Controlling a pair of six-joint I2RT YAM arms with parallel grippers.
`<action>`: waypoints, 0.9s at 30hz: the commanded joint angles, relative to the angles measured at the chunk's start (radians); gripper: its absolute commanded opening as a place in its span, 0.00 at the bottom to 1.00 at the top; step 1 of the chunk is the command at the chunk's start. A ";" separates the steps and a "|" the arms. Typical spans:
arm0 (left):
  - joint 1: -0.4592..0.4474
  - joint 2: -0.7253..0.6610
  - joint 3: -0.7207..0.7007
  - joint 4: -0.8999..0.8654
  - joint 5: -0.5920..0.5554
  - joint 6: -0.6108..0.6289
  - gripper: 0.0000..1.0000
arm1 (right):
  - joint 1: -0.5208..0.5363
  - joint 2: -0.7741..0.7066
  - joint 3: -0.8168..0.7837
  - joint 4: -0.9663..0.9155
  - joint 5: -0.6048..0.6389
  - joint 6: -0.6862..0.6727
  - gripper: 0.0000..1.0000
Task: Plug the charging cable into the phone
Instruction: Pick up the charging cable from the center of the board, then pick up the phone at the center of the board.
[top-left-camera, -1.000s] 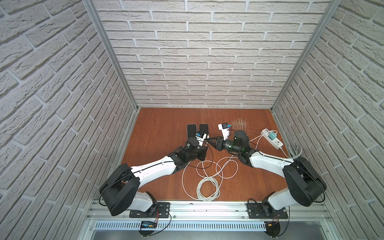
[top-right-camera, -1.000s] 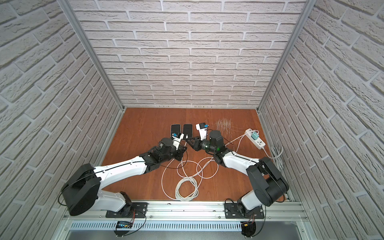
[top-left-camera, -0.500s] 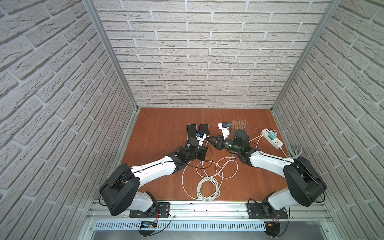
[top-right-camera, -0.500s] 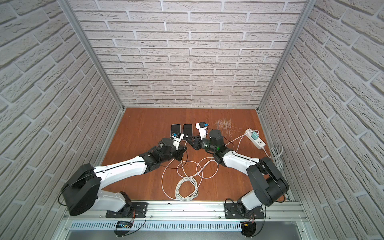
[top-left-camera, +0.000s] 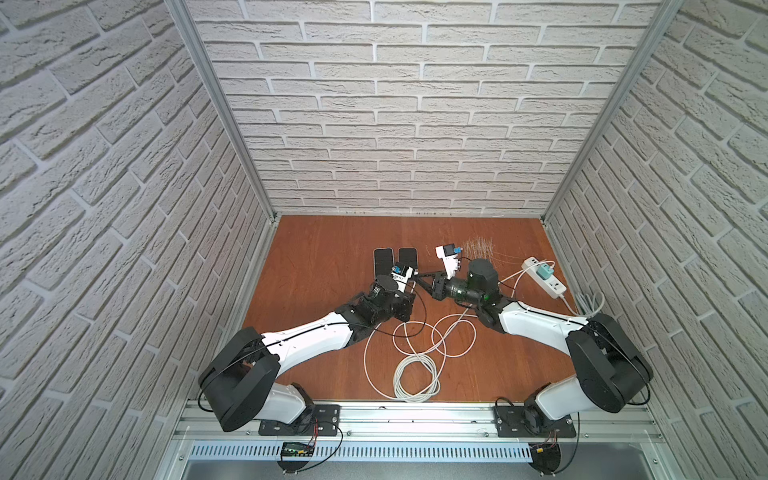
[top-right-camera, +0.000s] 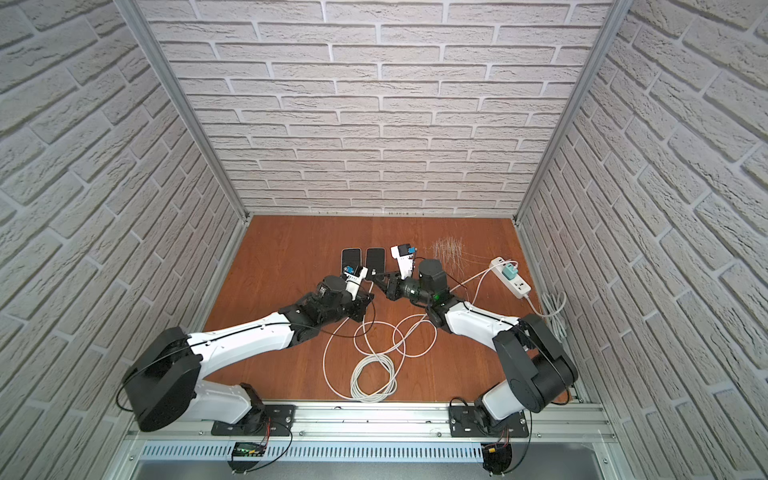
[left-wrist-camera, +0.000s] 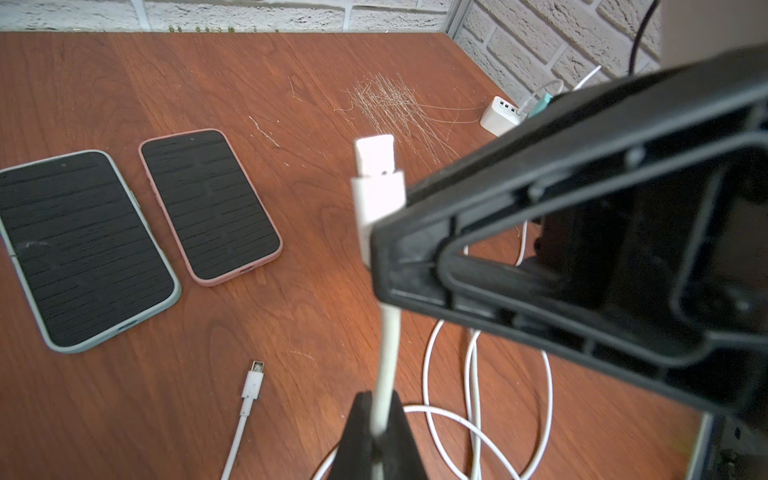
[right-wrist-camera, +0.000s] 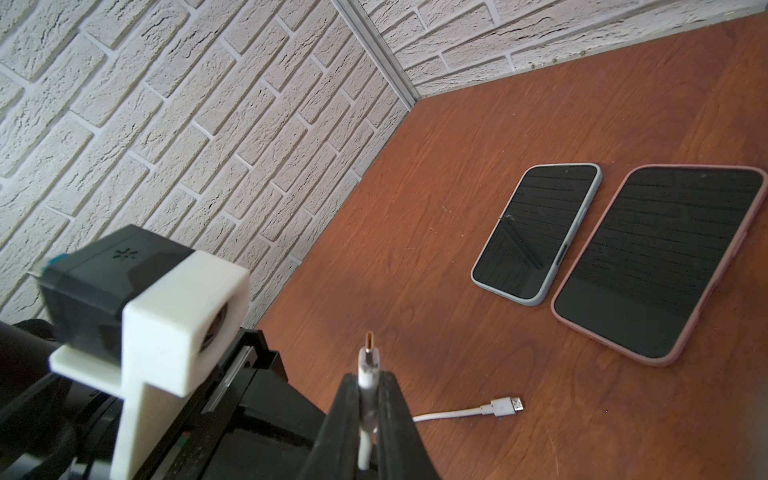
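A robot test cell in a lab: white brick-pattern wall panels (top-left-camera: 374, 104) in silver aluminium framing (top-left-camera: 220, 104) enclose a reddish-brown wooden tabletop (top-left-camera: 324, 266); two black-and-white robot arms (top-left-camera: 307, 340) bolt onto a slotted metal rail (top-left-camera: 415, 419).

Small starburst emblem (right-wrist-camera: 123, 254), on the black camera housing (right-wrist-camera: 95, 282), in its white bracket (right-wrist-camera: 183, 316)

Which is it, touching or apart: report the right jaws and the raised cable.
Touching. Right wrist view: jaws of the right gripper press both sides of the white charging cable behind its plug.
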 joint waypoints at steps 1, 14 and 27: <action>0.003 -0.010 -0.013 0.048 0.000 -0.001 0.00 | 0.006 -0.001 0.021 0.037 -0.011 -0.004 0.12; 0.030 -0.122 0.049 -0.132 -0.256 -0.146 0.91 | -0.037 -0.134 -0.097 -0.013 0.038 -0.128 0.03; 0.215 0.363 0.734 -0.775 -0.203 -0.261 0.97 | -0.115 -0.091 -0.199 0.076 0.115 -0.055 0.03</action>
